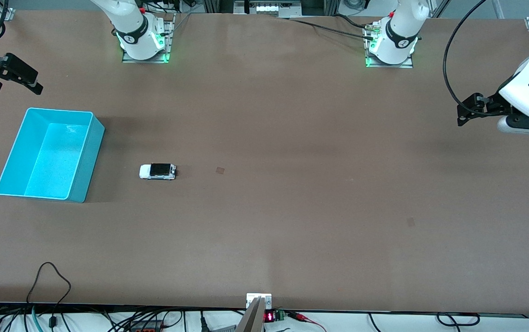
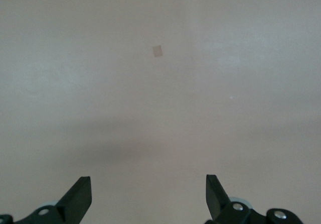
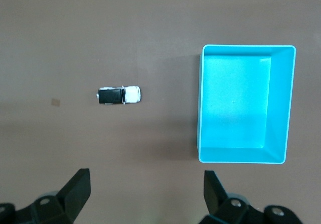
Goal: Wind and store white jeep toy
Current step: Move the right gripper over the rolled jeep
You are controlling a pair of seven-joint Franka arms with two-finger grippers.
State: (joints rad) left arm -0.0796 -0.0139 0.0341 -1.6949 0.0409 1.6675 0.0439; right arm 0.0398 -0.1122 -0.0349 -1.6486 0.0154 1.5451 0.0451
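- The jeep (image 1: 157,171) stands on its wheels on the bare table (image 1: 292,230), near the bin (image 1: 82,184) but apart from it, on the side toward the left arm's end.
- Its long axis runs along the table's length, from one arm's end toward the other; the white nose points at the bin, as the right wrist view (image 3: 119,95) shows.
- The bin is open and nothing lies in it; it sits at the right arm's end of the table.
- The right gripper (image 1: 8,74) hangs over the table at that end, just farther than the bin, with its fingers (image 3: 75,191) spread apart and nothing between them.
- The left gripper (image 1: 472,110) waits over the left arm's end, well apart from the jeep, its fingers (image 2: 77,199) likewise spread on nothing.
- Judged from this, the right arm is much the nearer, and its wrist view already holds both jeep and bin; closing across the jeep's narrow width looks the natural grasp.
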